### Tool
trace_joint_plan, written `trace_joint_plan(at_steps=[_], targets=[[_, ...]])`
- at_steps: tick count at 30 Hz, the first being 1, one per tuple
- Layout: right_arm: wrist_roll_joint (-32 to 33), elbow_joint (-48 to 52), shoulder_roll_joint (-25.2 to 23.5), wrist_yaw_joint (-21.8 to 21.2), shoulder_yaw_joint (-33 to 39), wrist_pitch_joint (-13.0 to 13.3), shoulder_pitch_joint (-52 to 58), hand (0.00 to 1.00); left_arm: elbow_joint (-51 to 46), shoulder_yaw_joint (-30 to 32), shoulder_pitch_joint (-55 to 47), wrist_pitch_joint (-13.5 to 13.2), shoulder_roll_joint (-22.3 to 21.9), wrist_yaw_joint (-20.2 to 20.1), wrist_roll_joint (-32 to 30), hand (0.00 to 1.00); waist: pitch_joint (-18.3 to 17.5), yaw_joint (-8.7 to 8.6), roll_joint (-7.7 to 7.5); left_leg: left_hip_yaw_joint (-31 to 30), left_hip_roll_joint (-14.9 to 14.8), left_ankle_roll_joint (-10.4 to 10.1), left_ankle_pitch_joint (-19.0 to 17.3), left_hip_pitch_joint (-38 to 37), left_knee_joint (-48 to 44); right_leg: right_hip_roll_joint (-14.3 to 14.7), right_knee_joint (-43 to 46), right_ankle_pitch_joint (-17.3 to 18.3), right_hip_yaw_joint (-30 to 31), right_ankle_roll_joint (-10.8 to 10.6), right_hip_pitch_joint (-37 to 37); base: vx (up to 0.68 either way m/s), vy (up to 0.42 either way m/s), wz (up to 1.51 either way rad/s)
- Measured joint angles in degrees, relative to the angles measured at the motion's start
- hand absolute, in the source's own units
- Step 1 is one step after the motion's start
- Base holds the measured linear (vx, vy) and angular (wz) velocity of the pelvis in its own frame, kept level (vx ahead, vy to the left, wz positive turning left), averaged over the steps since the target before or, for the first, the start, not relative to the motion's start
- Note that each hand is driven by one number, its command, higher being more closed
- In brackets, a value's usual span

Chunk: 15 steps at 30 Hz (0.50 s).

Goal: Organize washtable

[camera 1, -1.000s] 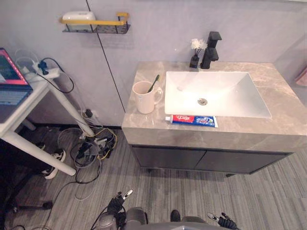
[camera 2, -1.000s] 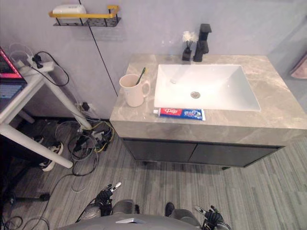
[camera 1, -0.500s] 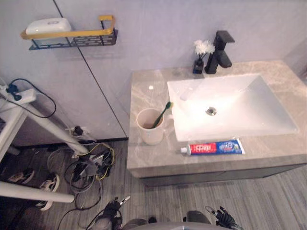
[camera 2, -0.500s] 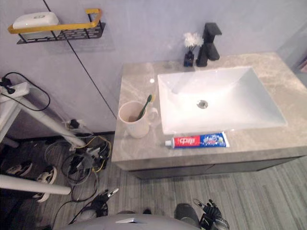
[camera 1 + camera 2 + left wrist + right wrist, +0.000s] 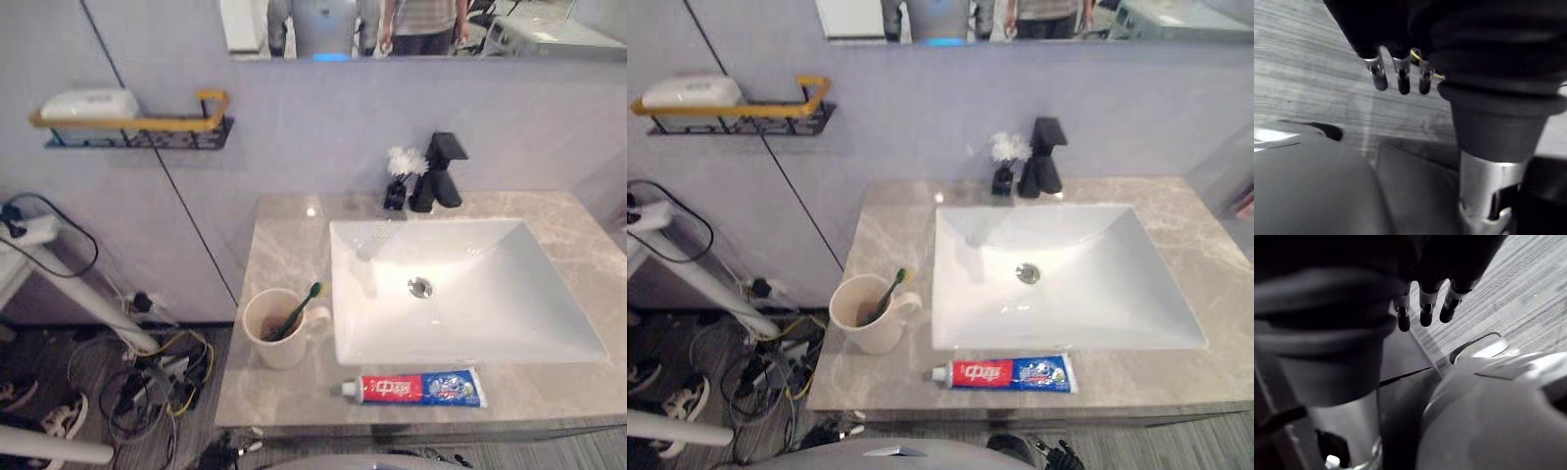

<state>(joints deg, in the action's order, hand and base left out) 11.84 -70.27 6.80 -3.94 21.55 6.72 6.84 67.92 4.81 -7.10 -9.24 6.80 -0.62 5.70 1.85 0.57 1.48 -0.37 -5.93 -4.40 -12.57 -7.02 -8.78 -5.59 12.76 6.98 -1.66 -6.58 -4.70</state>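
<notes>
Lying flat along the front edge of the grey marble desk [image 5: 284,245], at the lower centre of the left eye view, the red, white and blue toothpaste tube [image 5: 411,388] sits just in front of the white rectangular sink [image 5: 490,304], cap pointing left. At the lower left of the desk stands a cream mug [image 5: 279,331] with a green-headed toothbrush [image 5: 297,311] leaning loose inside it, its handle turned toward the sink. I judge the tube light, soft and slick, so a pinch across its sides near the stiffer cap end should hold without squeezing paste out. The mug looks rigid and breakable, best taken round its body or handle and kept upright so the brush stays in. The left robot hand [image 5: 1402,73] and right robot hand [image 5: 1425,308] both hang low over the striped floor with fingers straight and apart, holding nothing, close to the desk's front edge.
</notes>
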Motion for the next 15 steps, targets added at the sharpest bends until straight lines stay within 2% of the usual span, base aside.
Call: trace_joint_plan(at_steps=[2, 4, 5, 8, 11, 15], targets=[[0.01, -0.05, 0.31, -0.05, -0.28, 0.12, -0.07, 0.00, -0.01, -0.02, 0.34, -0.02, -0.10, -0.04, 0.00, 0.00, -0.18, -0.07, 0.29, -0.07, -1.19, -1.29, 0.81, 0.35, 1.44, 1.32, -2.48, -1.92, -0.59, 0.70, 0.69, -0.05, -0.099, 0.04], [0.02, -0.13, 0.22, -0.05, -0.76, 0.11, 0.13, 0.00, -0.05, 0.01, 0.73, -0.03, 0.00, -0.06, 0.03, 0.00, -0.39, -0.11, 0.47, -0.06, -1.59, -1.70, 1.17, 0.31, 2.02, 1.85, -4.87, -3.52, -0.75, 1.03, 1.50, -0.09, -0.021, -0.05], [0.03, -0.13, 0.23, -0.05, -1.36, 0.10, 0.29, 0.00, -0.15, 0.01, 0.77, -0.08, 0.01, -0.05, 0.03, 0.00, -0.26, -0.14, 0.01, -0.04, -1.58, -1.74, 1.44, 0.43, 2.38, 1.89, -6.87, -4.85, -0.75, 1.01, 2.15, -0.10, 0.014, -0.07], [0.04, -0.13, 0.06, -0.05, -1.74, 0.11, 0.64, 0.00, -0.36, -0.19, 0.71, -0.16, 0.00, -0.08, 0.04, 0.00, -0.55, -0.16, -0.10, 0.03, -1.30, -1.53, 1.59, 0.66, 3.11, 1.72, -11.15, -7.36, -0.79, 0.91, 3.77, -0.12, 0.050, -0.05], [0.05, -0.12, -0.41, -0.04, -3.39, 0.11, 1.48, 0.00, -0.38, -0.35, 0.76, -0.18, 0.68, -0.08, 0.06, 0.00, -0.91, -0.17, -1.10, 0.18, -0.58, -1.24, 2.37, 0.94, 3.89, 1.28, -15.19, -9.91, -0.80, 0.65, 5.12, -0.10, 0.028, 0.00], [0.13, -0.11, -0.62, -0.03, -3.71, 0.11, 2.10, 0.00, -0.35, -0.53, 0.70, -0.18, 1.04, -0.05, 0.06, 0.00, -0.92, -0.23, -1.53, 0.10, -0.30, -1.22, 2.56, 1.73, 4.01, 1.12, -17.04, -10.89, -0.98, 0.81, 5.51, -0.08, 0.004, 0.05]])
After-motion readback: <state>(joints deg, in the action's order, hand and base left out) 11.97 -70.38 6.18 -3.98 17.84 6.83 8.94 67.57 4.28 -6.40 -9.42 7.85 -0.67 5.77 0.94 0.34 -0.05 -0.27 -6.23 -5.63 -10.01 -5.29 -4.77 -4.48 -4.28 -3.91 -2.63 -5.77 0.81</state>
